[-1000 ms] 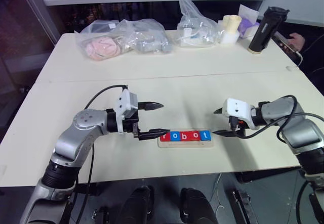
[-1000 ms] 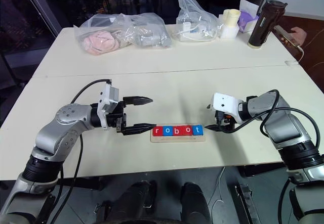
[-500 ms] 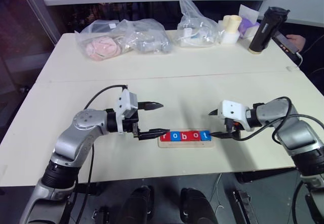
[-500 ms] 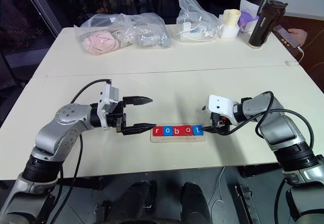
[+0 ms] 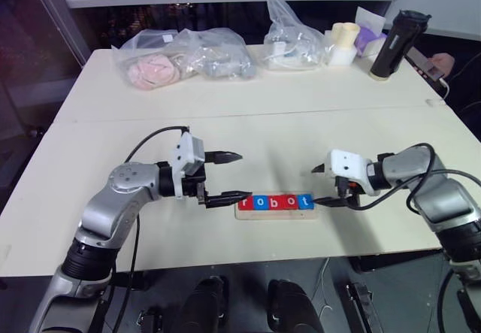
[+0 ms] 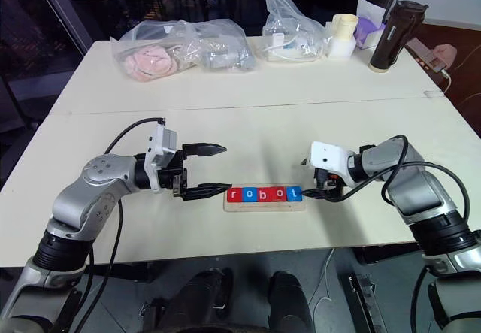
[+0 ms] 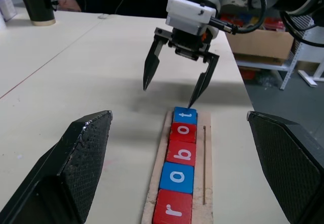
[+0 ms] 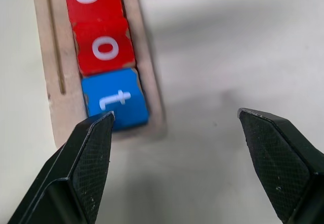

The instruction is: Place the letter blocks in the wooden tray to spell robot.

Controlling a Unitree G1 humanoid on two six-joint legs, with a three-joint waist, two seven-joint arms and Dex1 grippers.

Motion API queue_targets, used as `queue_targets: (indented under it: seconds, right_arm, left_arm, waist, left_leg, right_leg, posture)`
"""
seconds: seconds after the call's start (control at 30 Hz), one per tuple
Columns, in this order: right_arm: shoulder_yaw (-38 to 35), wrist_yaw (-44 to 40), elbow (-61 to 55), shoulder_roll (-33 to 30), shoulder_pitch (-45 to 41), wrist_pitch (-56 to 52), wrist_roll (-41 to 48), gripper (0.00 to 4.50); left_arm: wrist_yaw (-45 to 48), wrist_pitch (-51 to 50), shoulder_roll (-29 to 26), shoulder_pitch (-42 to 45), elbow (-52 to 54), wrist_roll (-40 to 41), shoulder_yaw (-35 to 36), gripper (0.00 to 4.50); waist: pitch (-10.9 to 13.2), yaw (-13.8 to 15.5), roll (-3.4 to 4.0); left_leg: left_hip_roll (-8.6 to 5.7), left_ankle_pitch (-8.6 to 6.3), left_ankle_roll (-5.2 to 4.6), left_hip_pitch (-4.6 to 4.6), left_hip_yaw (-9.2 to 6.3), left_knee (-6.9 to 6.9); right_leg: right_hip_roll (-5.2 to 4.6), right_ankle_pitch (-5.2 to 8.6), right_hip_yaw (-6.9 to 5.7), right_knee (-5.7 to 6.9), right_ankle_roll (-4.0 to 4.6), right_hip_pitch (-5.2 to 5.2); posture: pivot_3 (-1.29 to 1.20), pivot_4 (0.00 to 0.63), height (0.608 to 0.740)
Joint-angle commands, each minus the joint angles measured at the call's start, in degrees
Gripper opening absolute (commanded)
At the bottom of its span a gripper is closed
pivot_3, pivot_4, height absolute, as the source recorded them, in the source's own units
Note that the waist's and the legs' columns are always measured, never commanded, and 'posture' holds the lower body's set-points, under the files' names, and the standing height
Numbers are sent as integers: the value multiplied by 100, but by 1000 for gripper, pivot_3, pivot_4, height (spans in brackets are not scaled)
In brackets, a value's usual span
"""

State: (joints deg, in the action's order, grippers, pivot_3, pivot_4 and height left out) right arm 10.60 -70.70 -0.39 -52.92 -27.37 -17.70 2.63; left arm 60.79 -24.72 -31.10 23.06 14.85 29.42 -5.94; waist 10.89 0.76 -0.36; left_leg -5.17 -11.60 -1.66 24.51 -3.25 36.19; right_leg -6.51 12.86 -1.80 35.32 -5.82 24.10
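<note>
Letter blocks (image 5: 275,202) seated in wooden tray (image 7: 204,184) mid-worktop (image 5: 301,134), spelling robot — final step: your left gripper (image 5: 228,176) and right gripper (image 6: 313,177) flank it, jaws apart, empty — withdraw both clear.

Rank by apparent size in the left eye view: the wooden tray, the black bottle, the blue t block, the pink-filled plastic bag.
1. Plastic bag, largest.
2. Wooden tray and black bottle: alike, and the bottle stands farther off, so unranked.
3. Blue t block, smallest.

My head cameras look down over the table (image 5: 301,115); both wrist cameras sit close, sharing the tray (image 7: 202,183).
</note>
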Motion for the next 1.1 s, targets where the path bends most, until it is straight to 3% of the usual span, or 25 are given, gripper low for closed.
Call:
queue_targets:
  seconds: [0.03, 0.6, 1.1]
  right_arm:
    - [-187, 7, -58, -95, 29, 106, 66, 4012]
    - [65, 34, -233, 173, -13, 43, 16, 4012]
    - [-182, 103, -118, -163, 149, 191, 18, 4012]
  left_arm:
    - [-10, 29, 11, 40, 124, 81, 60, 4500]
    - [-41, -16, -24, -10, 181, 64, 61, 4500]
    - [-67, -70, -12, 35, 123, 62, 30, 4500]
  waist:
    - [0, -1, 0]
    - [0, -2, 0]
    - [0, -8, 0]
  left_leg:
    - [0, 0, 0, 0, 0, 0]
    - [0, 0, 0, 0, 0, 0]
    - [1, 0, 0, -1, 0, 1]
  right_leg:
    - [0, 0, 0, 0, 0, 0]
    - [0, 0, 0, 1, 0, 0]
    - [0, 0, 0, 2, 0, 0]
  posture:
    - [0, 150, 738]
    - [0, 150, 738]
    - [0, 150, 738]
